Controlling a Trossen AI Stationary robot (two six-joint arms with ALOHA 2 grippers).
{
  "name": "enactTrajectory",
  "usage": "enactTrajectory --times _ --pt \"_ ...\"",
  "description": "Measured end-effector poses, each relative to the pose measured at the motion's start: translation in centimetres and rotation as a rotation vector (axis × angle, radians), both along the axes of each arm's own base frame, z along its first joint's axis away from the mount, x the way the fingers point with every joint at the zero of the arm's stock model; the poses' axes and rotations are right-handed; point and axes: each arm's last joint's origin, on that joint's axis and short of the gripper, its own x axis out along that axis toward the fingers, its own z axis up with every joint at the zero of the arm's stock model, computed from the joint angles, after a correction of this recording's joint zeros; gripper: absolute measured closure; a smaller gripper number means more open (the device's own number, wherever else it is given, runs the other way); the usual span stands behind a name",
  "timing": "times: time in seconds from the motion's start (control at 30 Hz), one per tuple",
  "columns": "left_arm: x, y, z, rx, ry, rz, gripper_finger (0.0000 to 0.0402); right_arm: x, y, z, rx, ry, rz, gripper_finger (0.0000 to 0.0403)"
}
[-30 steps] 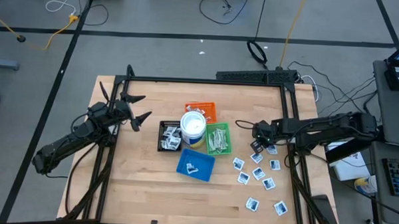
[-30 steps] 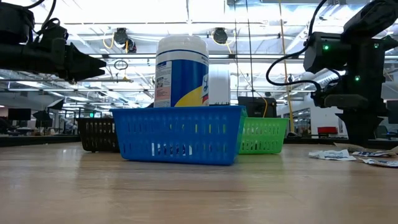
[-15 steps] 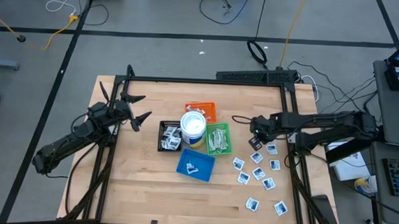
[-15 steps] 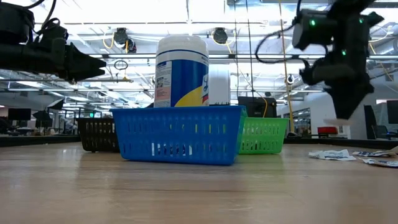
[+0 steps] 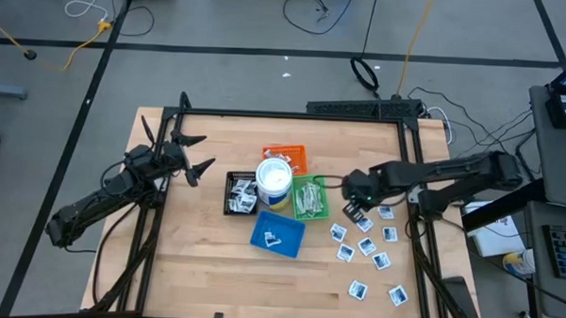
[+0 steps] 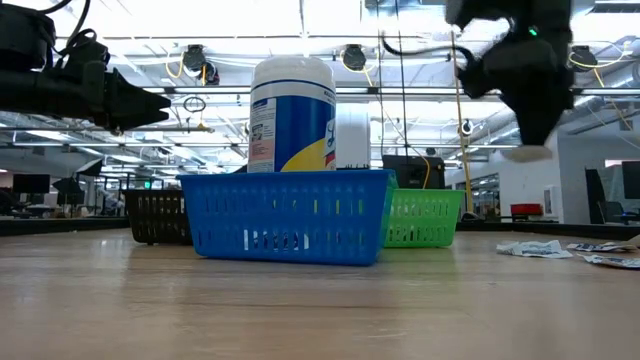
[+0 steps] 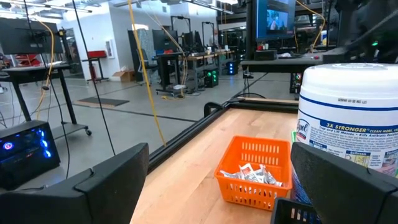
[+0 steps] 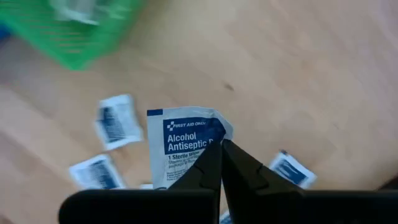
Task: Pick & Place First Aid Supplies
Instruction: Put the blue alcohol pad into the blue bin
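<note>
My right gripper (image 5: 356, 212) hangs above the table just right of the green tray (image 5: 310, 199), shut on a white square packet (image 8: 180, 146) with blue print reading "Alcohol Antiseptic". In the low view it is high up (image 6: 528, 140) with the pale packet (image 6: 524, 154) under its tips. Several more such packets (image 5: 366, 247) lie flat on the wood at the right. My left gripper (image 5: 194, 154) waits open near the table's left edge, pointing level toward the trays. My right gripper pinches the packet between its two fingertips (image 8: 214, 163) at one edge, near a crumpled corner (image 8: 210, 138). The fingers come from above, pointing down. The packet is lifted clear of the table and lies roughly level, printed face up, sticking out to one side of the tips.
Mid-table stand an orange tray (image 5: 289, 157) with packets, a black tray (image 5: 241, 193) with packets, the green tray with pale strips and a blue tray (image 5: 278, 232). A white tub with a blue band (image 5: 274, 180) stands among them. A black frame (image 5: 294, 115) rims the table.
My right gripper, shut on the packet, has risen well above the table and moved toward the table's left, nearer the green tray. The packet has been lifted clear of the loose packets on the wood.
</note>
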Motion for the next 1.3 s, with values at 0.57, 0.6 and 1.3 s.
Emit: enactTrajectory --times 0.57,0.6,1.3 --pt "0.0 0.0 0.0 0.000 0.000 0.000 0.0004 11.3 7.9 3.4 -0.062 -0.136 0.339 0.0403" --pt "0.0 0.0 0.0 0.000 0.000 0.000 0.0004 11.9 8.2 3.4 -0.063 -0.141 0.344 0.0403" --pt "0.0 0.0 0.0 0.000 0.000 0.000 0.0004 19.3 10.7 -1.0 -0.088 -0.275 0.419 0.0403"
